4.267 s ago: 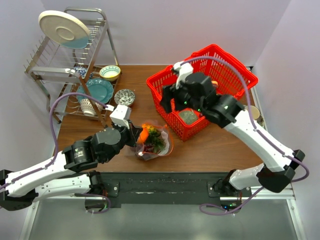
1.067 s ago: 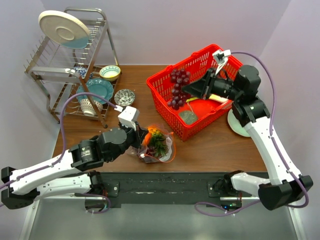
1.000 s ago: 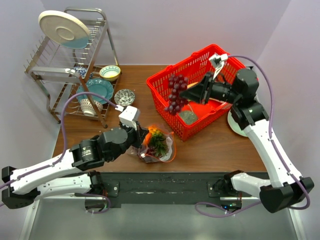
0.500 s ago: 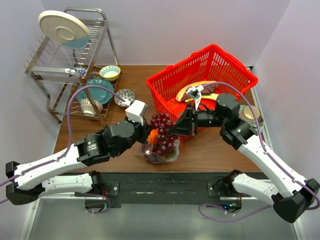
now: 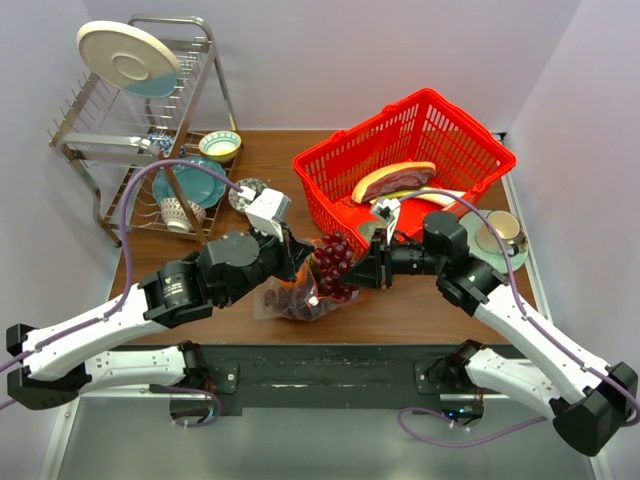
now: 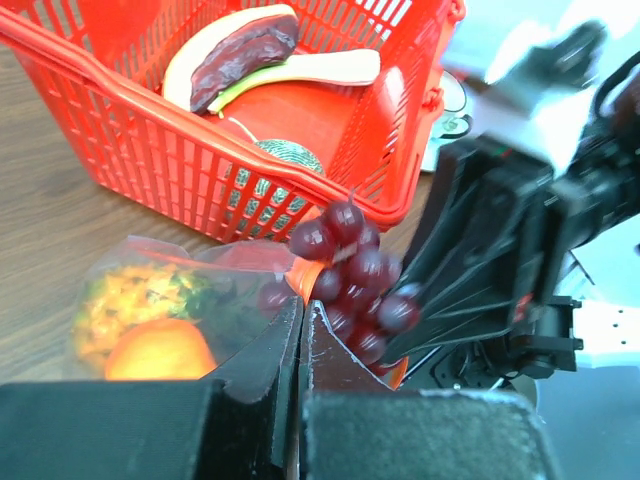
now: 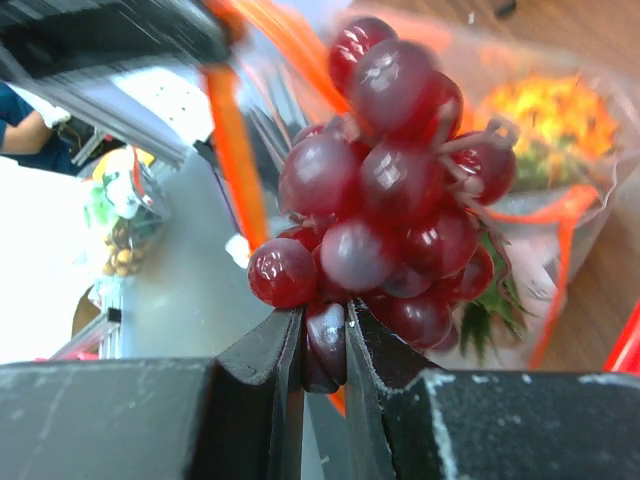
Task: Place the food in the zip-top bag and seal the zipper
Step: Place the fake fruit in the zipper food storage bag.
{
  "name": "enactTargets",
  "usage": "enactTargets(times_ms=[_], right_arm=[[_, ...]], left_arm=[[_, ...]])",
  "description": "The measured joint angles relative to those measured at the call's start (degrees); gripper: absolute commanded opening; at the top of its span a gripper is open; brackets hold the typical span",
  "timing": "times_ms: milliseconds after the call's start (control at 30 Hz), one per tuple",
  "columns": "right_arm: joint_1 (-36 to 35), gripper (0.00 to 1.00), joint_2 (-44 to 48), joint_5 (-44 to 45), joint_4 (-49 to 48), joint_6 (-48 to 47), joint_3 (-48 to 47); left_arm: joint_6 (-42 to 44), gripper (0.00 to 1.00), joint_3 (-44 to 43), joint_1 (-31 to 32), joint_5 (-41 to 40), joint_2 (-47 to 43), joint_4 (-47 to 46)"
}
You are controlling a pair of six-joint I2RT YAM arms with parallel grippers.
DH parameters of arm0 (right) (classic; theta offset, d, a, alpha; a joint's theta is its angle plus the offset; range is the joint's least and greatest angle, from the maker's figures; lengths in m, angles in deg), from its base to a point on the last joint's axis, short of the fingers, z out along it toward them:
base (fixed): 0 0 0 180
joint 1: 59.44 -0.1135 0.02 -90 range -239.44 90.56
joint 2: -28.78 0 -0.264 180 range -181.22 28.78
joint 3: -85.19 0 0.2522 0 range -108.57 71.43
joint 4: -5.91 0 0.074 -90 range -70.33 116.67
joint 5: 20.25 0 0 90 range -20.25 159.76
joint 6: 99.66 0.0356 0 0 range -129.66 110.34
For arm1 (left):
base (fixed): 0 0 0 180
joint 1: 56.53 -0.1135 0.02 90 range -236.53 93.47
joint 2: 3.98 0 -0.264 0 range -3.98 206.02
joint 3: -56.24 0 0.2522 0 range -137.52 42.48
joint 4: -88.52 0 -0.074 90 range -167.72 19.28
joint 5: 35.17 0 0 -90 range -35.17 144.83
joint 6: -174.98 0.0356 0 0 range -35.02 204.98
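Top, left-wrist and right-wrist views of the two arms meeting over the near part of the wooden table (image 5: 440,300). The left gripper (image 6: 301,306) has its fingers pressed together on the mouth edge of the zip-top bag (image 6: 215,265), whose clear, crinkled body hangs and rests on the table just in front of the red mesh basket (image 5: 470,140). The zipper (image 7: 235,150) shows as a red-orange strip running up past the fruit, and the mouth is unsealed. The pineapple (image 6: 150,325) lies inside the bag, its yellow-orange body and green crown visible through the plastic (in the right-wrist view it is only a blurred yellow patch behind the grapes). The right gripper (image 7: 322,340) is clamped on a single low grape of the grape bunch (image 7: 385,200), with the rest of the cluster standing clear above the fingers. The bunch (image 5: 335,262) is held in the air between the two grippers, right at the bag's mouth and touching or nearly touching the orange strip; whether any grape has passed inside the mouth cannot be told. In the basket lie a pink-red slice with tan rind (image 5: 395,180), a long white-green stalk (image 6: 310,70) and a round green item (image 6: 285,160). A dish rack (image 5: 150,110) stands at the far left corner.
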State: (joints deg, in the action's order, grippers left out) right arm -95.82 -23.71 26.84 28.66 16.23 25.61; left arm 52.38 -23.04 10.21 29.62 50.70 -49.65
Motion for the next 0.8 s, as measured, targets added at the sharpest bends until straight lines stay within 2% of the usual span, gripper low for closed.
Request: enactTargets(times_ms=[300, 467, 667, 800], right_arm=[[-4.09, 0.02, -2.51, 4.46, -0.04, -0.15, 1.46], [-8.33, 0.02, -4.76, 7.69, 1.55, -2.43, -1.81], [-9.27, 0.03, -1.53, 10.51, 2.19, -4.02, -3.67], [-9.38, 0.03, 0.9, 10.32, 2.03, -4.42, -3.67]], left_arm=[[-0.9, 0.0, -0.33, -0.33, 1.18, 0.59, -0.09], [-1.25, 0.0, 0.42, -0.79, 1.14, 0.61, -0.22], [-1.33, 0.0, 3.37, -1.99, 1.05, 0.57, -0.26], [-1.33, 0.0, 4.28, -5.49, 3.13, 0.7, 0.7]])
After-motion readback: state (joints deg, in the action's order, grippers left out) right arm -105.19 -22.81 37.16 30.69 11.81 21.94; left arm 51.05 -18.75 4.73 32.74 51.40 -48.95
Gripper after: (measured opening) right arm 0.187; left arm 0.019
